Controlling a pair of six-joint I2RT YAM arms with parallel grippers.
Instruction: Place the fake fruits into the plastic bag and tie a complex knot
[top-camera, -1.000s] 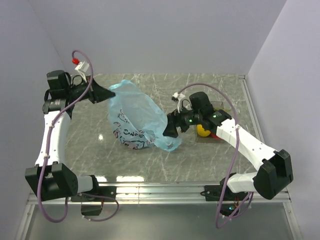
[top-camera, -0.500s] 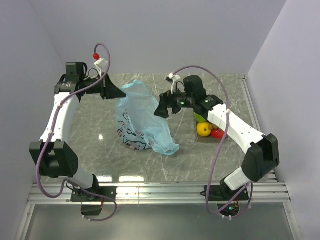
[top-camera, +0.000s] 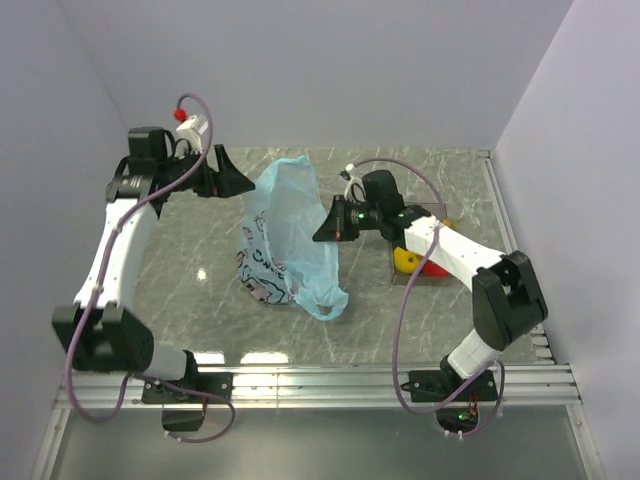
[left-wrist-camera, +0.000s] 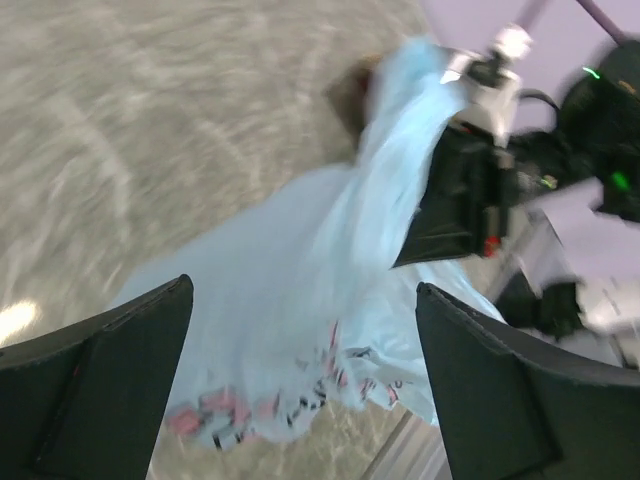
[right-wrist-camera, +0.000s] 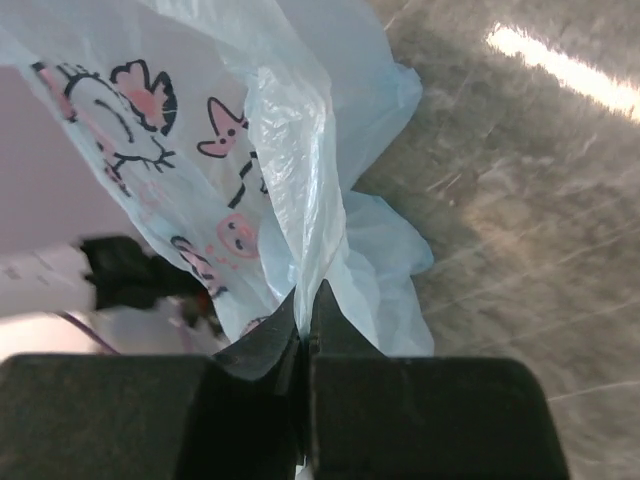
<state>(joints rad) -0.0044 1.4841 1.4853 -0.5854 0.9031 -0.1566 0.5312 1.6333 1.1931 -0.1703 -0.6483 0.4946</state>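
Pinching a gathered fold of the plastic bag (right-wrist-camera: 290, 170), our right end effector (right-wrist-camera: 305, 305) has its fingers pressed together on the thin film, which rises from them as a narrow ridge. Our left end effector (left-wrist-camera: 302, 300) stands wide, its two fingers far apart with nothing between them. The bag lies beyond its tips. In the top view those tips sit just beside the bag's upper left edge, though we cannot tell whether they touch it. From the right-hand grip the light-blue bag hangs down in a tall drape, its pink-and-dark cartoon print showing low on its left side. Its lower part lies crumpled on the grey marbled table (top-camera: 190, 270), about midway between our two arms. Well to the right of the bag, partly hidden behind our right arm (top-camera: 455, 250), we see a yellow-orange fruit (top-camera: 405, 260) close beside a red fruit (top-camera: 433, 267), both outside the bag.
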